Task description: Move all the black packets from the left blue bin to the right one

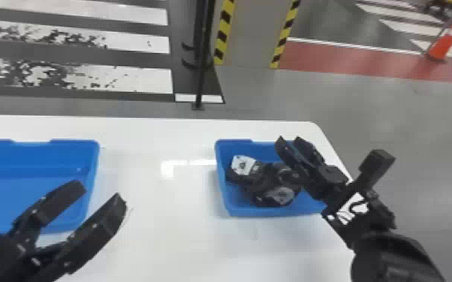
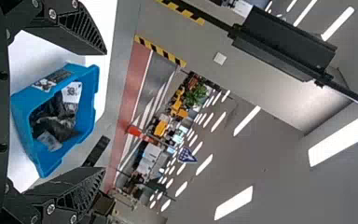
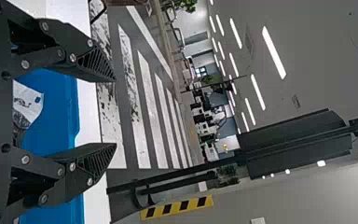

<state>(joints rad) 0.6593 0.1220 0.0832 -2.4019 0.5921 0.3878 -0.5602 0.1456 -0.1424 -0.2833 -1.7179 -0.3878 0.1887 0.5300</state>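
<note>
In the head view my left gripper [image 1: 103, 193] is open over the near right corner of the left blue bin [image 1: 93, 165], whose visible part holds nothing. Several black packets [image 1: 266, 180] with white labels lie heaped in the right blue bin [image 1: 223, 195]. My right gripper [image 1: 289, 140] is over that bin's right part, its fingers apart. The left wrist view has the left gripper [image 2: 105, 112] with nothing between its fingers and the right bin [image 2: 88, 114] with its packets [image 2: 56, 121] farther off. In the right wrist view the right gripper [image 3: 115, 112] stands open above the bin [image 3: 60, 112].
Both bins stand on a white table [image 1: 161, 232], with a wide gap between them. Beyond its far edge rises a black pole [image 1: 200, 75] on the floor. An orange cone [image 1: 443, 47] stands far off at the right.
</note>
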